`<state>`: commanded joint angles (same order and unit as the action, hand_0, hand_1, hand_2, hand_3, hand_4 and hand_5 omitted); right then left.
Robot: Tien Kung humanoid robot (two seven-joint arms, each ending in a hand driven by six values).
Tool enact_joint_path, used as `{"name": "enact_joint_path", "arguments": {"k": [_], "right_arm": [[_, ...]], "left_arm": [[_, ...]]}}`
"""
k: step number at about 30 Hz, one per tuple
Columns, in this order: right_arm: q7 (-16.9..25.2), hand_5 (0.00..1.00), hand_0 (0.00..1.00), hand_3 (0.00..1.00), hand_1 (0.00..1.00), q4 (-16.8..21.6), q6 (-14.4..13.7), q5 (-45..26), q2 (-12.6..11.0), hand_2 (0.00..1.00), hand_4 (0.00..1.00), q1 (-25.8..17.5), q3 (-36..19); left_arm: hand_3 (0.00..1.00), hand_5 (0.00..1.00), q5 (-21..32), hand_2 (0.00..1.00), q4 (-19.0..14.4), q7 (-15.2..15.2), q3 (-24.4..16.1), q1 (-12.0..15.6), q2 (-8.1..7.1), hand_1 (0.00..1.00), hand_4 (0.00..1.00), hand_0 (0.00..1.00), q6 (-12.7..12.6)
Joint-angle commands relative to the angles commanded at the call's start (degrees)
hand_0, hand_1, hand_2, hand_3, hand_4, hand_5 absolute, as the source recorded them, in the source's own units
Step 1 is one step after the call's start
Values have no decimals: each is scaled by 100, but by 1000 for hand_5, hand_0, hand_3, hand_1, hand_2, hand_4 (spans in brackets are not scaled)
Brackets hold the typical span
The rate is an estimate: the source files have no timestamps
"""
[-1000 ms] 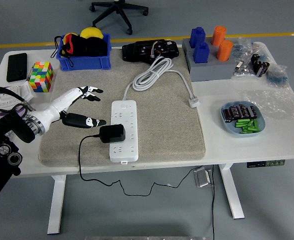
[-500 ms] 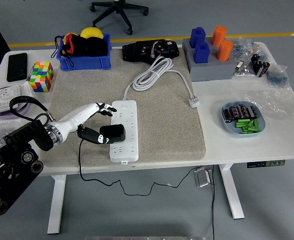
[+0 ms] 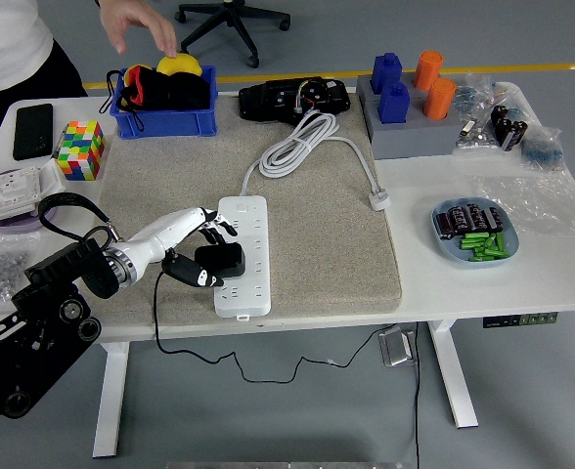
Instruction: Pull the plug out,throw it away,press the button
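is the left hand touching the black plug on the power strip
Touching: the head view shows the left hand with fingers closed around the black plug seated in the white power strip.

Black plug (image 3: pixel 220 260), white power strip (image 3: pixel 243 256)

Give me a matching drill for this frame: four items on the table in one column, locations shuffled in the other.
Items:
1. black plug
2. colourful cube
3. blue bin
4. blue dish

Places:
A. right side of the white table, holding green and dark pieces
B. far left of the table, beside a black phone
C. seated in the white power strip, at the left hand
D. far edge, on the left corner of the beige mat, under a person's hand

Pairs: 1-C, 2-B, 3-D, 4-A
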<state>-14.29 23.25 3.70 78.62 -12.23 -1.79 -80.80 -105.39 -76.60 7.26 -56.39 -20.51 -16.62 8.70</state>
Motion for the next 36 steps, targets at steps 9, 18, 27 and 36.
{"name": "enact_joint_path", "arguments": {"k": [9,18,27,36], "right_arm": [[2,697,775,742,741,-4,-7,5,-4,737,793,4,-4],[0,697,776,743,740,-2,-6,7,-1,737,792,11,-6],[1,698,776,742,740,-1,-8,11,-1,736,793,4,-3],[1,698,776,742,740,-2,-8,3,8,736,793,11,-12]], "left_arm": [[527,2,97,379,117,-142,72,-109,41,356,760,533,-215],[515,2,223,356,79,-128,40,-89,33,342,750,518,-242],[499,2,332,338,-273,-176,-447,-12,-62,329,754,511,-248],[497,2,-6,336,707,-263,-951,-211,-115,331,745,525,-400]]}}
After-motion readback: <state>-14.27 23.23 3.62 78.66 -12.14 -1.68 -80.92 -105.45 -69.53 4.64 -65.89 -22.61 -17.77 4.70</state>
